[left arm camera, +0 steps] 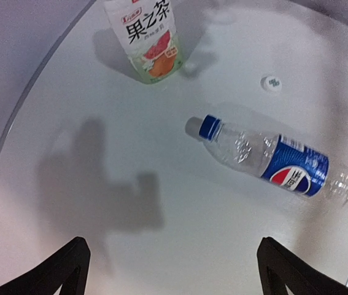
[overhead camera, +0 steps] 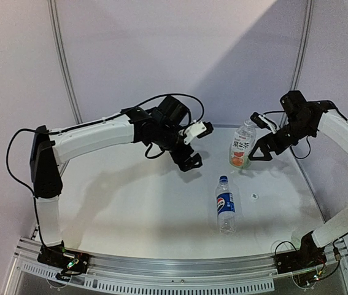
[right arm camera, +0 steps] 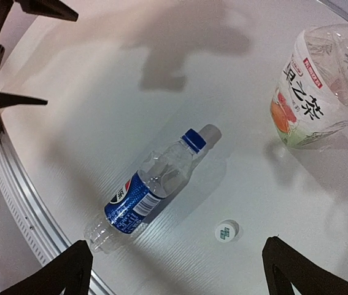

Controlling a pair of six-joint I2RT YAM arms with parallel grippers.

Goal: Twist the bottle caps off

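Since the white cap [right arm camera: 226,232] already lies loose on the bench [overhead camera: 131,203], just beside the fallen bottle and apart from any neck, the wider bottle [overhead camera: 242,146] with the green-white-orange label looks finished; it stands upright toward the far right of the bench, though its mouth is too small to make out from above. The step in hand, by my reading, is therefore the second cap; the blue cap [left arm camera: 210,126] is still screwed onto the slim Pepsi bottle [left arm camera: 272,163], which lies on its side in the middle of the bench, cap end pointing away from the arm bases. The right claw [right arm camera: 176,241] is released, fingers spread wide with nothing between them, hanging near the upright bottle but not around it; the left claw [left arm camera: 172,241] is likewise spread and empty, raised over the middle of the bench. The next move probably calls for one claw to pin or lift the Pepsi body while the other closes on the blue cap and twists; a lying round bottle may roll under a sideways push, so the holding grip should come first.
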